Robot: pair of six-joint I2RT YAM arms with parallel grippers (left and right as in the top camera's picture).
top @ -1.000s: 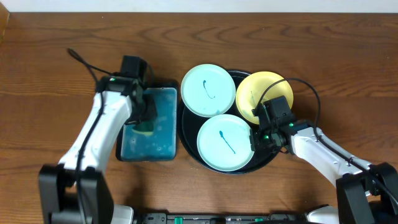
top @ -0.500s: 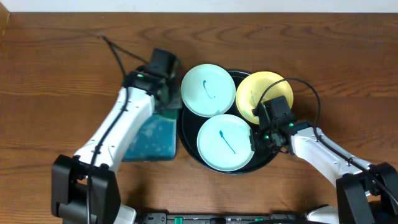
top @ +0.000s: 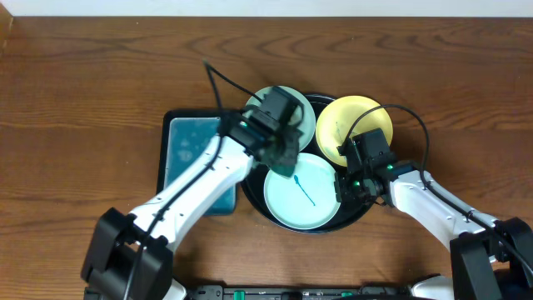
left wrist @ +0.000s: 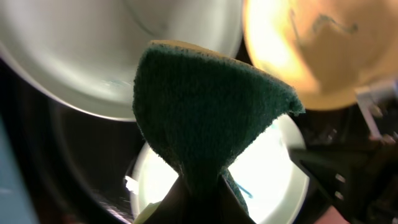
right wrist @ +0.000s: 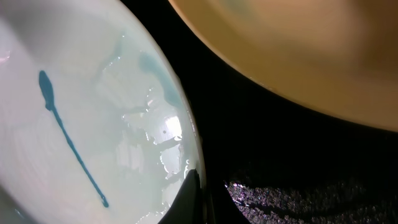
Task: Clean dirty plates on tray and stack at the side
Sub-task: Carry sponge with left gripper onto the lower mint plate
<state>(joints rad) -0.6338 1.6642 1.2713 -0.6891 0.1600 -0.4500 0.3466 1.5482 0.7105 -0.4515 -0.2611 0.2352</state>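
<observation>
One black basin (top: 179, 167) of blue-green water is sitting on the tabletop (top: 75, 100) at nine o'clock of the tray (top: 333, 225). Just right of it, the left tool (top: 281, 150) is clamping a dark green sponge (left wrist: 205, 106), which is hanging over the tray where the two mint plates meet. The far mint plate (top: 306, 117) is lying at eleven o'clock on the tray, partly hidden under that tool. The near mint plate (top: 304, 208) is lying at six o'clock, carrying a thin teal streak (right wrist: 68, 143). The yellow plate (top: 350, 125) is lying at one o'clock. At four o'clock, the right tool (top: 346, 187) is sitting with its jaws together at the near mint plate's right edge.
</observation>
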